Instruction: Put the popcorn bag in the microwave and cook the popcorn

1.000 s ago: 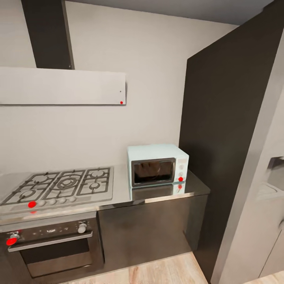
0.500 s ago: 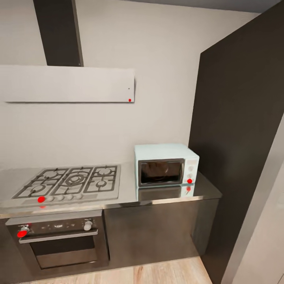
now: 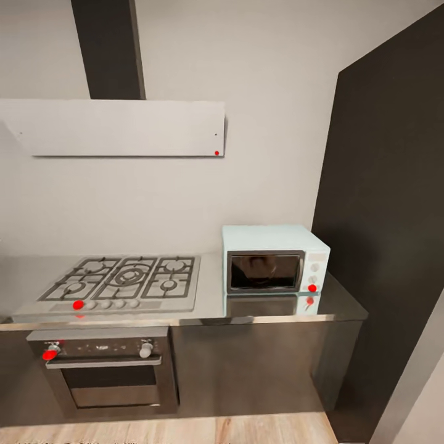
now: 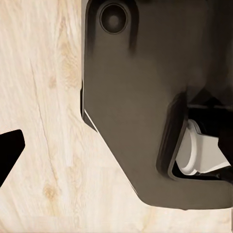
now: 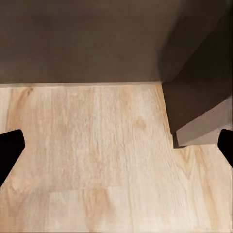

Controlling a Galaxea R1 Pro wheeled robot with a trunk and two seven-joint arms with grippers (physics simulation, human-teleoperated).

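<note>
The pale mint-blue microwave stands at the right end of the grey countertop, its dark glass door shut and a red dot at its lower right. The popcorn bag and the popcorn are out of view. In the right wrist view my right gripper hangs open over the light wood floor, with nothing between its black fingertips. My left gripper is also open and empty, one black fingertip showing over the floor beside the robot's dark base.
A gas hob fills the countertop's left half, under a flat white hood. A built-in oven with a red knob sits below it. A tall dark cabinet walls off the right side. Wood floor runs in front.
The whole head picture has shifted, so the camera has moved: the kitchen unit now sits further right and more square-on. The microwave, hob and oven themselves have not moved.
</note>
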